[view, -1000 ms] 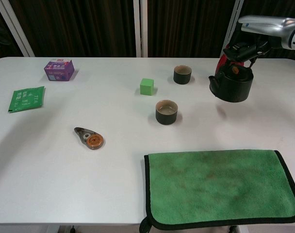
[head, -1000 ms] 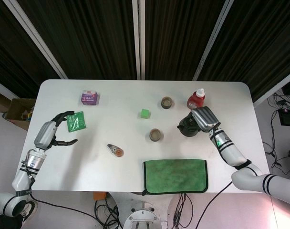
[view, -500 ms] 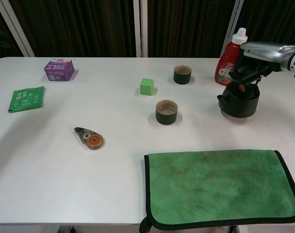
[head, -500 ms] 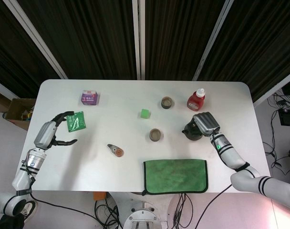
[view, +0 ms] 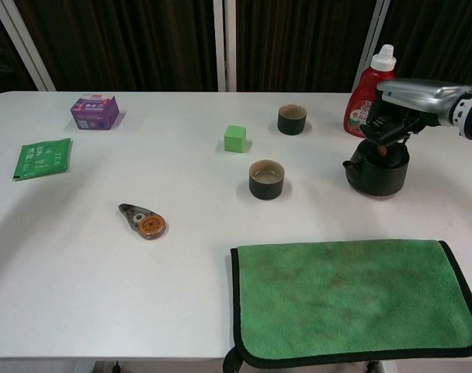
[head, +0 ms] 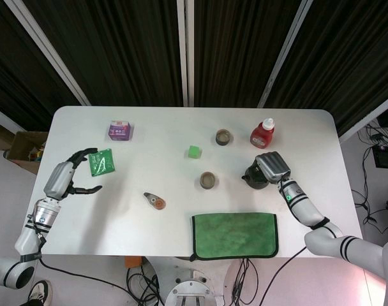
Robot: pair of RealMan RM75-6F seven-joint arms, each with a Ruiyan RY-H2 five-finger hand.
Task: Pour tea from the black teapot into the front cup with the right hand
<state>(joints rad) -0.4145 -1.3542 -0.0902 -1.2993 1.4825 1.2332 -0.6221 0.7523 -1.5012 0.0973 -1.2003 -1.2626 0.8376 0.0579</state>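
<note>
The black teapot (view: 376, 167) (head: 253, 176) stands upright on the white table, to the right of the front cup (view: 267, 179) (head: 208, 180) and a clear gap away from it, spout pointing left. My right hand (view: 399, 105) (head: 272, 167) comes in from the right above the pot, and its fingers (view: 385, 128) curl down around the handle over the lid. The front cup is a dark round cup with no liquid showing inside. My left hand (head: 69, 175) hovers far left near a green tea packet (head: 102, 161), fingers apart and holding nothing.
A second dark cup (view: 292, 119) and a red bottle (view: 369, 93) stand behind the teapot. A green cube (view: 235, 138), a small tape dispenser (view: 143, 221), a purple box (view: 95, 111) and a green cloth (view: 352, 299) at the front edge lie around.
The teapot, held in the air one second ago, has come down and toward the front with my right hand and now stands on the table. The left arm has barely moved.
</note>
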